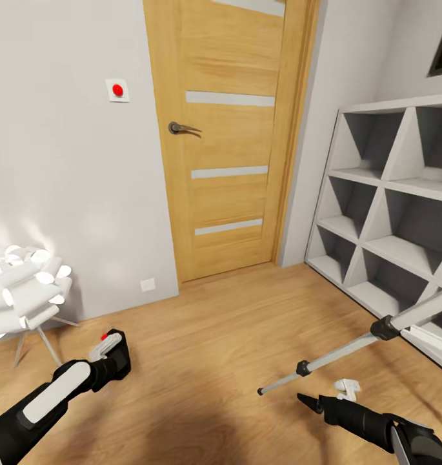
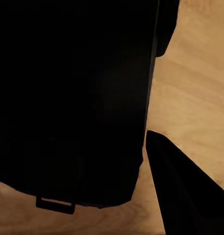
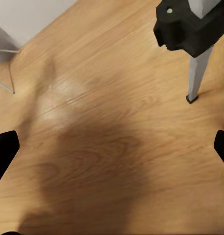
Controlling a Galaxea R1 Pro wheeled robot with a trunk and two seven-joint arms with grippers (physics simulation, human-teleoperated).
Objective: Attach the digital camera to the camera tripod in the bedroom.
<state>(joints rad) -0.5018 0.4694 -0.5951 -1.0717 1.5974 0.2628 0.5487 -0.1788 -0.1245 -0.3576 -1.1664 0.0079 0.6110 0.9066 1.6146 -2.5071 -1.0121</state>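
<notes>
From the head view, the left gripper (image 1: 111,361) grasps the digital camera (image 1: 115,352) low over the wood floor (image 1: 214,336); the camera tripod (image 1: 350,349) leans at right, near the right gripper (image 1: 309,402).

In the left wrist view, the camera's black body (image 2: 77,98) sits against one finger (image 2: 180,186), so the carry should stay level and slow.

In the right wrist view, the fingertips (image 3: 4,152) are spread wide and empty, well placed to steady the tripod's black joint (image 3: 190,29) first.

camera (image 1: 115,354): small, black and boxy, red dot on a top corner, held in my left gripper (image 1: 111,363) above the wood floor.
tripod (image 1: 350,349): silver legs, black joints, leaning beside the white shelf, well apart from my camera.
</notes>
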